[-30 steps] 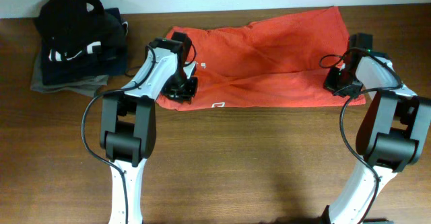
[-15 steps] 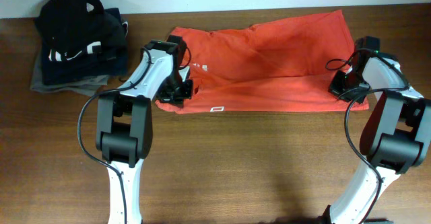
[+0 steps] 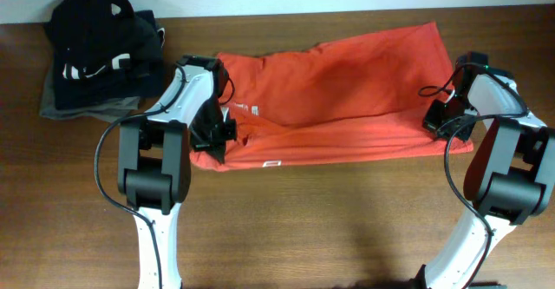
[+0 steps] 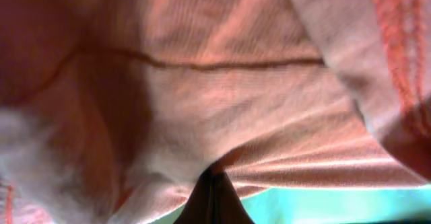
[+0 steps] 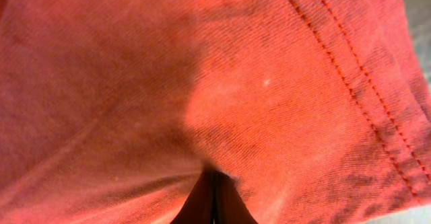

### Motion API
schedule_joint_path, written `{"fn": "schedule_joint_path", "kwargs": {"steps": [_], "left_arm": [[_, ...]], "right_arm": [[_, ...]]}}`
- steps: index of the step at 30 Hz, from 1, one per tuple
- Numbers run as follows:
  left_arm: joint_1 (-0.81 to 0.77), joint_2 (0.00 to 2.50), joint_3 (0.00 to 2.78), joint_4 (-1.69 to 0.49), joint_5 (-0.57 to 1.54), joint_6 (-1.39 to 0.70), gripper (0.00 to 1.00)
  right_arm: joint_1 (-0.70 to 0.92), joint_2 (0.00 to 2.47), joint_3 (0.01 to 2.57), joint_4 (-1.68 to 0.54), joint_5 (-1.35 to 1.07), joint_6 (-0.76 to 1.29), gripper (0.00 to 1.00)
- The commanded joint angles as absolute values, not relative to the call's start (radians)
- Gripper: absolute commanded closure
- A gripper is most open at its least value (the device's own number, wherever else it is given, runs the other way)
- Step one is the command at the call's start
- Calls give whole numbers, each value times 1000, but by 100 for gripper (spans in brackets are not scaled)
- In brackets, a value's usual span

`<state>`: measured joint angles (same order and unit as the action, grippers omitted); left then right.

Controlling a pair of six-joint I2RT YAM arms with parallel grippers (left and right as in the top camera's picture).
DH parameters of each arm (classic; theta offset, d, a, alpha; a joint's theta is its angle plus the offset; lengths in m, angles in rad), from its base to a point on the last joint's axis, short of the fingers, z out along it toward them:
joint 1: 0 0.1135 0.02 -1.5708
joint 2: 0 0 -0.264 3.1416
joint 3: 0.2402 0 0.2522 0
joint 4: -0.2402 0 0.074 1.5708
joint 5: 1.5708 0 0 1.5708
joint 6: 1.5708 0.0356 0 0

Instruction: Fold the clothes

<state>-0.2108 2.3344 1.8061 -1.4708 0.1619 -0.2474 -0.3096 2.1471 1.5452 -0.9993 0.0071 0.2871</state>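
The orange-red T-shirt (image 3: 338, 89) lies folded lengthwise across the back middle of the table, with a small white logo (image 3: 272, 163) near its front edge and a white label (image 3: 251, 110) at the left. My left gripper (image 3: 213, 135) is shut on the shirt's left end; its wrist view is filled with pale orange cloth (image 4: 222, 96) pinched at the fingertips (image 4: 213, 183). My right gripper (image 3: 442, 120) is shut on the shirt's right end; its wrist view shows red cloth and a stitched hem (image 5: 350, 83) pinched at the fingertips (image 5: 213, 180).
A stack of black, navy and grey folded garments (image 3: 100, 50) sits at the back left corner. The wooden table (image 3: 329, 220) stretches bare in front of the shirt. A pale wall runs along the table's far edge.
Both grippers have pulled the shirt's front edge toward the table's front. The left gripper moved left and forward, drawing the left end out; the logo shifted forward with the cloth.
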Motion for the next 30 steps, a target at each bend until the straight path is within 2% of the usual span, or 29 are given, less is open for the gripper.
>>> {"fn": "schedule_joint_path", "kwargs": {"steps": [1,4,12,18,22,27,30], "left_arm": [[-203,2357,1747,-1503,109,-297,100],[-203,2357,1673,-1504,113,-303,100],[-216,2356,1566,-1493,114,-332,100],[-243,2284,1566,-1476,100,-333,100],[-261,2175,1579,-1453,3,-388,100],[-251,2085,1657,-1422,-26,-408,100],[-232,2081,1729,-1390,-27,-407,98]], "right_arm": [[-330,2167,1513,-1046,72,307,96],[-334,2166,1513,-1125,133,384,96],[-378,2161,1513,-1263,141,430,96],[-387,2077,1513,-1274,170,474,96],[-389,1985,1548,-1271,170,469,96],[-387,1936,1689,-1271,165,439,70],[-387,1936,1790,-1235,111,373,45]]}}
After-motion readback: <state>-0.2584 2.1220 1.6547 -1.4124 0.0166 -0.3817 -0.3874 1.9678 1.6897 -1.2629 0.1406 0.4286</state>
